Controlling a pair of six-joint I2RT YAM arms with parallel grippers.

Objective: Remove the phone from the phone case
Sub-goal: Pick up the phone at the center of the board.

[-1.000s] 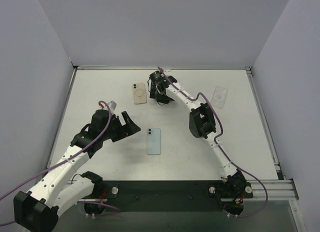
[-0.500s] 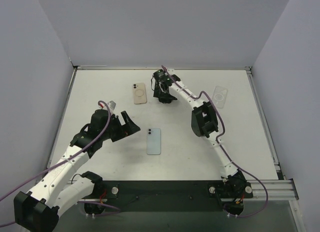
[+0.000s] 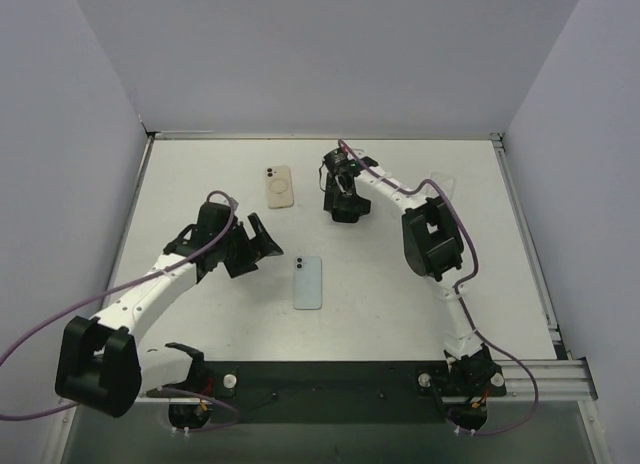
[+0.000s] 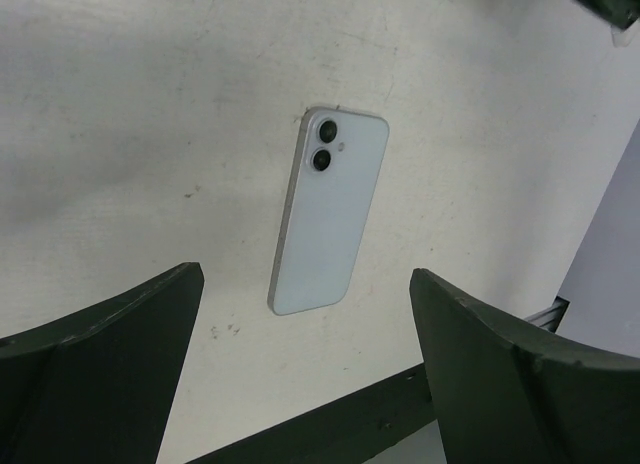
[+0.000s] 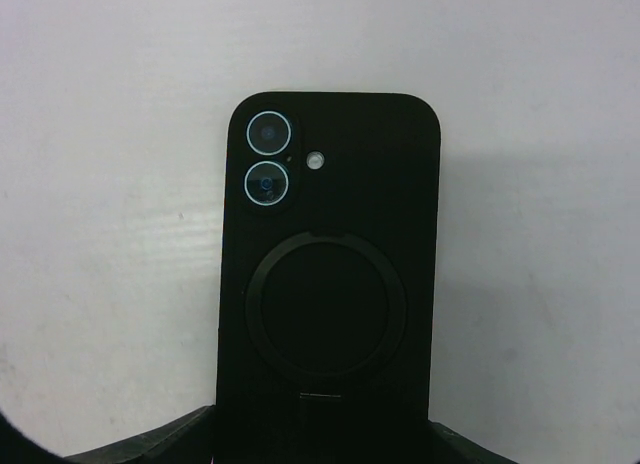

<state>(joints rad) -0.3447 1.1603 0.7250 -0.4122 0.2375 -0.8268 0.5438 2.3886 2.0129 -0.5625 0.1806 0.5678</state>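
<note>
A black-cased phone (image 5: 330, 284) lies back up on the white bench (image 5: 100, 204), its lower end between the right fingers (image 5: 170, 446), which flank it on both sides; whether they clamp it or stand just off it cannot be told. The left fingers (image 4: 90, 354) are spread wide, grasping nothing, above a light blue phone (image 4: 328, 212) lying well apart from them

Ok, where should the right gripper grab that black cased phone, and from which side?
Grip the black cased phone across its two long edges, near the end away from the lenses, coming in from that end, where the right gripper flanks it. Those edges run straight and parallel, so the jaws should seat squarely; the ring on the back offers nothing to pinch.
</note>
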